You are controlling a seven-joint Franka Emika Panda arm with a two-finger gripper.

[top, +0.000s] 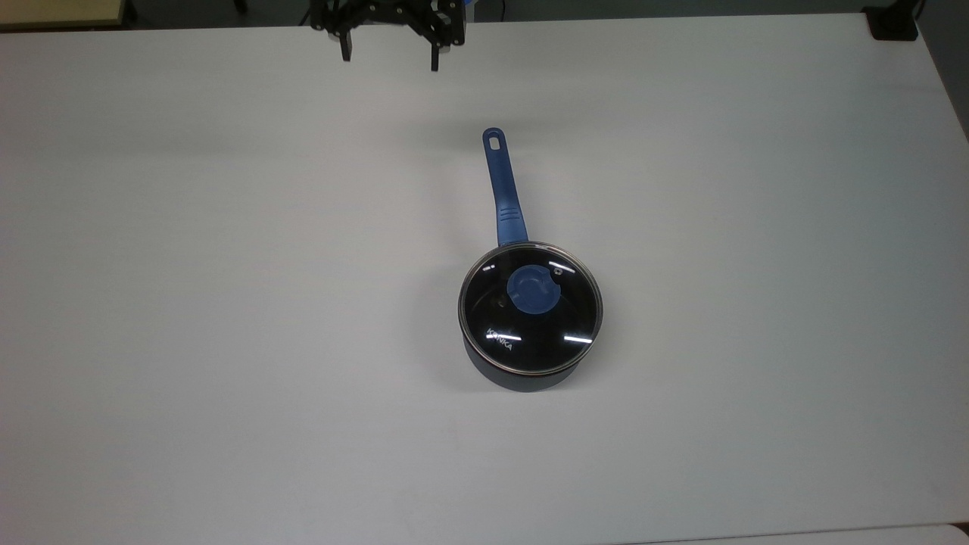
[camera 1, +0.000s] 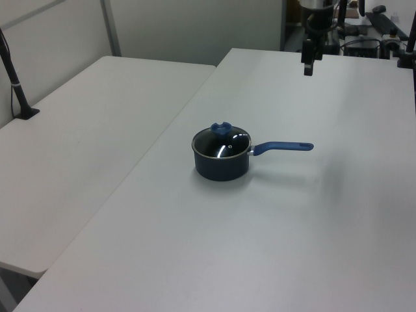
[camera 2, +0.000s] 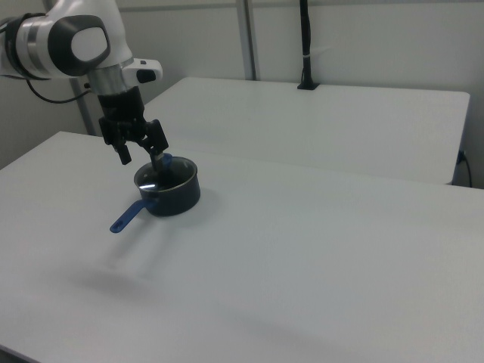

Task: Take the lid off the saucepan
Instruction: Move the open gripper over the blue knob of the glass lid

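A broad white table (top: 189, 303) is noted, bare apart from the cookware. Near its middle a small dark navy round saucepan (top: 522, 375) stands upright, its long straight blue handle (top: 503, 189) running toward the top view's upper edge and ending in a hanging hole. A round clear glass lid with a thin metal rim (top: 530, 333) is seated flat and centred on the saucepan, with white lettering near one edge. A round blue knob (top: 532, 291) sits at the centre of the lid.

The black two-finger gripper (top: 390, 57) is held high above the table beyond the handle's end, well apart from the saucepan. Its fingers are spread wide and nothing is held.

The approach is judged not yet begun. For a sound removal, the gripper should be brought directly over the knob, lowered with fingers straddling it, closed firmly, and raised straight up. A tilted or off-centre grasp could drag the rim and shift the saucepan.
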